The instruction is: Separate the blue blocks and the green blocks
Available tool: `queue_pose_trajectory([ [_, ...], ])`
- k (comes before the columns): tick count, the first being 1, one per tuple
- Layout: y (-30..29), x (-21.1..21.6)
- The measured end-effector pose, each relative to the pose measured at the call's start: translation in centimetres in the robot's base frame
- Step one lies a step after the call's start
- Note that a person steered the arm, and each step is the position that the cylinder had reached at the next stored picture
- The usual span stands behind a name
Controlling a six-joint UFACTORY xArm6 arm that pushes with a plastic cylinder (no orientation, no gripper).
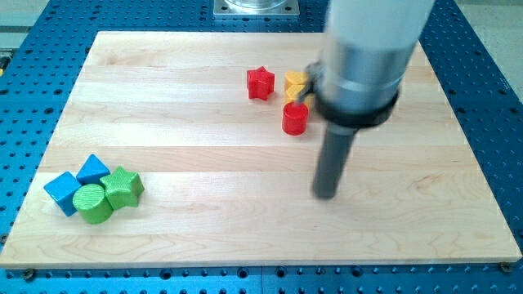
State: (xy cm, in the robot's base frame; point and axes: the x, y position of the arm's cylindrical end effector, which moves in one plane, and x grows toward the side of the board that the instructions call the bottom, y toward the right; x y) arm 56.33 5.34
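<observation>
Two blue blocks and two green blocks sit clustered at the board's lower left. One blue block [60,193] is leftmost, the other blue block [92,169] is above and to its right. A green cylinder [91,203] touches both blue blocks. A green star-like block [122,187] sits right of the cylinder, touching it. My tip [326,194] rests on the board right of centre, far to the right of this cluster and touching no block.
A red star [260,82], a yellow block [296,84] and a red cylinder [295,118] lie near the top centre, just left of the rod's body. The wooden board [204,237] sits on a blue perforated table.
</observation>
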Motion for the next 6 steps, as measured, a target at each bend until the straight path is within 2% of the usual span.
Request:
queue_pose_trajectory([
  [1,-6.8,5.5],
  [2,-9.1,5.5],
  [3,-13.7,5.1],
  [5,-29.1,3.4],
  [6,-29.9,-0.1],
])
